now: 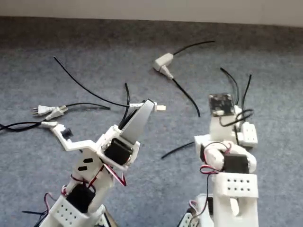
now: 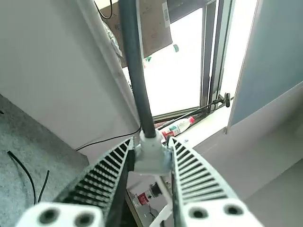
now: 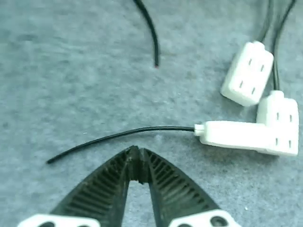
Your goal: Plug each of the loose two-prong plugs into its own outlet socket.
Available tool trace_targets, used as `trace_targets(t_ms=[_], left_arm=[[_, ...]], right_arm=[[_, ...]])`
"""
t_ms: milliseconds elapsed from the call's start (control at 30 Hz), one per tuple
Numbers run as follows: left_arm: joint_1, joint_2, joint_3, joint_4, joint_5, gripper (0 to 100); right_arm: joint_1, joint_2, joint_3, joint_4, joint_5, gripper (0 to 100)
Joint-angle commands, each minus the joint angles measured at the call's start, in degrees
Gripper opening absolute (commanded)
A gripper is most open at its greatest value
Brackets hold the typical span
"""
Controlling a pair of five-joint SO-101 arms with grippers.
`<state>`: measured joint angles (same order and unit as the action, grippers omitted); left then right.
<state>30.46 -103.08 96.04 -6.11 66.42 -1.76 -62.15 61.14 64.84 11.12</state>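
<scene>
Plug (image 2: pixel 152 160) held between left fingers (image 2: pixel 109 172), its length and prongs (image 1: pixel 161 108) pointing rightward in high view; right fingers (image 3: pixel 111 187) closed, empty.

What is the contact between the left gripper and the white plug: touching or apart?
Touching. Left wrist view: the left gripper has its fingers pressed against both sides of the white plug.

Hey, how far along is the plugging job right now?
The first plug looks seated in a socket. The left gripper holds a second plug in the air. A third plug lies loose on the carpet; the neighbouring socket is empty.
</scene>
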Motion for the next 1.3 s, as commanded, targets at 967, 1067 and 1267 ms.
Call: trace_targets(t_ms=[967, 1067, 1267], left_arm=[[0.4, -0.9, 1.1, -1.3, 4.1, 1], [0.4, -0.9, 1.1, -1.3, 4.1, 1], [1.7, -0.5, 1.1, -1.1, 4.1, 1]], right_arm=[[-24.1, 28.9, -53.4, 14.0, -0.5, 0.7], [-24.1, 30.1, -53.4, 11.6, -0.5, 0.7], [-24.1, 31.1, -53.4, 7.6, -0.3, 0.7]])
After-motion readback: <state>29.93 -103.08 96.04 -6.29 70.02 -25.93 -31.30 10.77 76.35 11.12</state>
